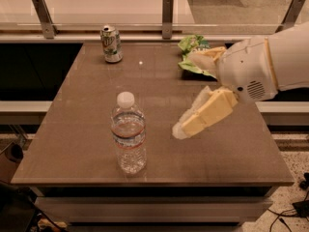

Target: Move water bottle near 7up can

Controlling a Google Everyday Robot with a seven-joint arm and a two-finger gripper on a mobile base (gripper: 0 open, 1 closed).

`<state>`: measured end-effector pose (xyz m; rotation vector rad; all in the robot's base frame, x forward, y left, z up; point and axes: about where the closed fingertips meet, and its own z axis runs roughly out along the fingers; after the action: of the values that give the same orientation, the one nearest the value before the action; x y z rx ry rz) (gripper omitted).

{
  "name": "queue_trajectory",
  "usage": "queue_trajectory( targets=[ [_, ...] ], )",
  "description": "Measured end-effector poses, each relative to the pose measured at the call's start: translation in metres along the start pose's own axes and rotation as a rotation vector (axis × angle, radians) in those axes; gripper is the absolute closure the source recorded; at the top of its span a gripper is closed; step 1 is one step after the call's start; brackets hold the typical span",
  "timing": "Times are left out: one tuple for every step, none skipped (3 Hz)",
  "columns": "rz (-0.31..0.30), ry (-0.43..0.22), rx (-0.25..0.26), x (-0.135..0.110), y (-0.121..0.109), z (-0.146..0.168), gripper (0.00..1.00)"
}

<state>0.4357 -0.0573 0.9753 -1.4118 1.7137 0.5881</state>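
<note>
The water bottle (129,134) is clear ribbed plastic with a white cap. It stands upright near the front edge of the brown table (87,110), left of centre. The 7up can (111,44) stands upright at the back left of the table, far from the bottle. My gripper (185,94) is open and empty. It hangs above the table to the right of the bottle, with its cream fingers (205,114) spread and pointing left towards the bottle. It does not touch the bottle.
A green snack bag (189,44) lies at the back of the table, partly hidden behind my upper finger. A railing with metal posts (167,9) runs behind the table. The white arm (270,66) reaches in from the right.
</note>
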Motion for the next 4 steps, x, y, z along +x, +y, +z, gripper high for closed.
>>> queue_trajectory(
  targets=[
    [0.005, -0.039, -0.007, -0.014, 0.004, 0.000, 0.00],
    [0.002, -0.034, -0.005, -0.013, 0.004, 0.000, 0.00],
    [0.012, -0.093, -0.023, -0.007, 0.003, 0.015, 0.00],
    [0.039, -0.201, -0.049, 0.006, 0.003, 0.038, 0.00]
  ],
)
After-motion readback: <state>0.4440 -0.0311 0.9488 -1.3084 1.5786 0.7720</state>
